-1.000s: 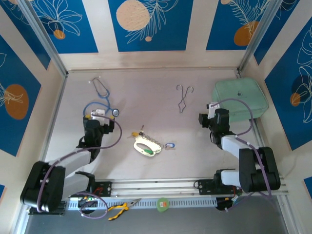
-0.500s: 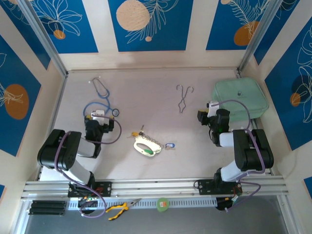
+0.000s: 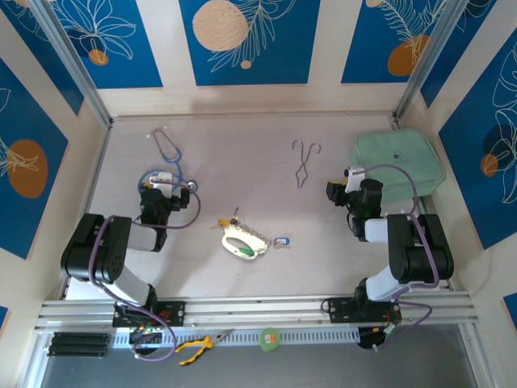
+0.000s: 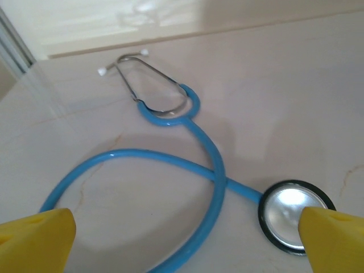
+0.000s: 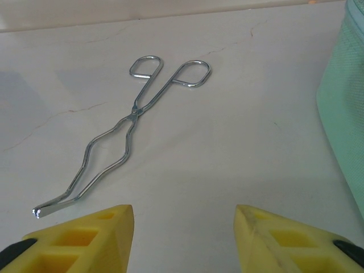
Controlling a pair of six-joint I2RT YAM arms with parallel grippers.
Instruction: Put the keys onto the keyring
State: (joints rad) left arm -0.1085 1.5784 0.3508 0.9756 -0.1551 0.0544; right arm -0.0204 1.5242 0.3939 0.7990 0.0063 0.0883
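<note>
Blue panels printed with white leaves and orange discs ringed a pale table (image 3: 242, 153), seen from above with both arms folded low near its front rail. At about the middle of the table lay the keyring (image 3: 241, 240), a silvery-white oval loop with a green tab at its near end and a short beaded chain along its far side. The blue-headed key (image 3: 280, 241) lay flat just to the right of the loop, off the ring. A small dark and yellowish piece (image 3: 228, 221) sat just beyond the loop's far left end, too small to tell whether it was the black-headed key. Both grippers stood well apart from the ring, one on each side of it. The left gripper (image 4: 183, 227) was spread wide, its yellow fingers (image 4: 37, 239) at the two lower corners of its wrist view with nothing between them. The blue-tubed stethoscope (image 4: 210, 165) lay looped on the table ahead of it, the round chest piece (image 4: 291, 211) just beside the right-hand finger. The right gripper (image 5: 183, 227) also stood with its jaws parted over bare table, gripping nothing. Thin metal forceps (image 5: 125, 142) lay ahead of it and to the left, handles away from it. A pale green pouch (image 5: 347, 114) lay at the right edge of that view. Yellow-handled pliers (image 3: 196, 347) lay in front of the rail.
</note>
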